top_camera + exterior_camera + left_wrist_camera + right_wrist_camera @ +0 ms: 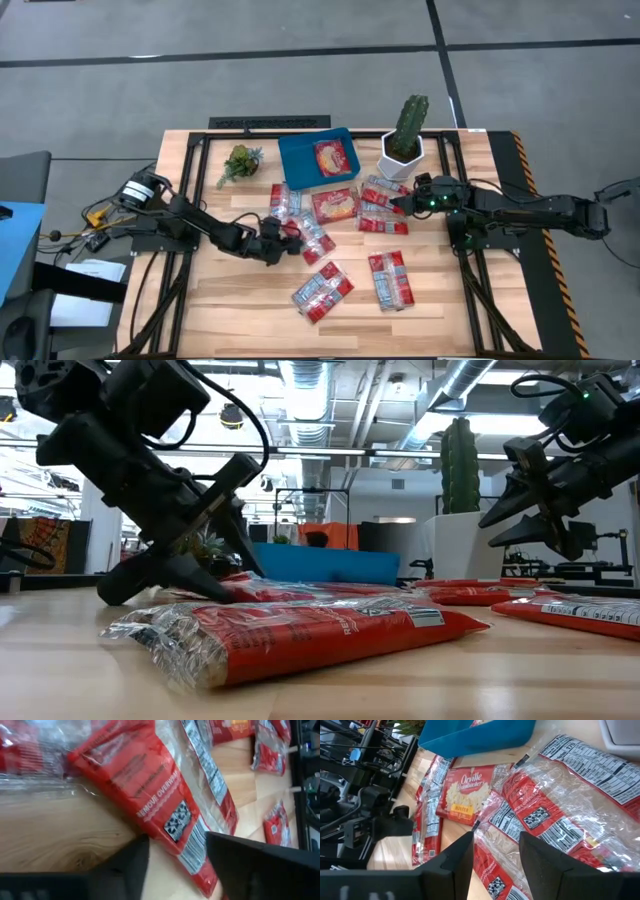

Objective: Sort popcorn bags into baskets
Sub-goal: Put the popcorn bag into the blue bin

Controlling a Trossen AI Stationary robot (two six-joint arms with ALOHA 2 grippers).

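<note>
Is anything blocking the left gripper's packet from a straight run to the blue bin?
Other packets lie flat on the table between the left gripper with its popcorn bag and the blue bin. Nothing upright stands there; the cactus pot sits beside the bin.

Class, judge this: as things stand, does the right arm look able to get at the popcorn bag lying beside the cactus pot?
Probably yes. The right tool hangs open just over that popcorn bag, and nothing lies between them. The cactus pot stands close behind, so it should come in from the open table side.

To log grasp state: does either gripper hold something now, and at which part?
Nothing is held. Left gripper is open around a flat red popcorn bag's end; right gripper is open above the bags.
</note>
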